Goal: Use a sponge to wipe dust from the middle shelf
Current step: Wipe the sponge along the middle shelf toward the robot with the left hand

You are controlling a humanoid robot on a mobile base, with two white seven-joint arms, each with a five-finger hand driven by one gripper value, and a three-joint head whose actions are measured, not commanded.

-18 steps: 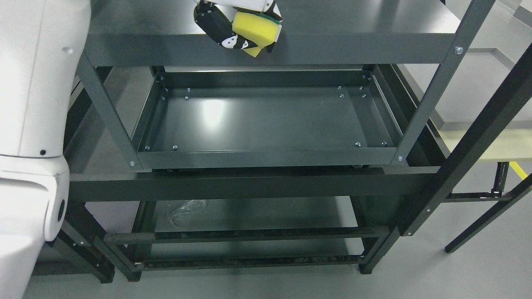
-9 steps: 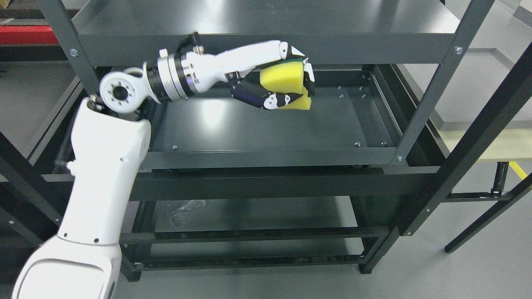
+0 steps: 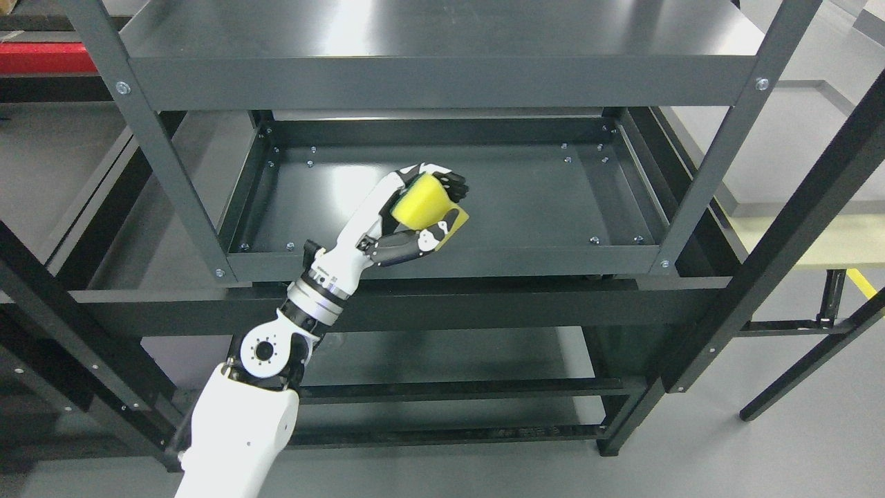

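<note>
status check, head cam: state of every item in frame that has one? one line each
Left hand: shut on the sponge, reaching in over the middle shelf's front rail.
Yellow sponge with green scrub layer: gripped and squashed; contact with the shelf cannot be told.
Dark grey metal middle shelf: bare apart from the hand and sponge, glossy with glare.
Dark grey metal top shelf: nothing on it.
Right hand: not in view.

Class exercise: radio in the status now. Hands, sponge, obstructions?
Left robot hand shut on sponge, over middle shelf. Right robot hand not in view. Nothing in the way on the shelf.
</note>
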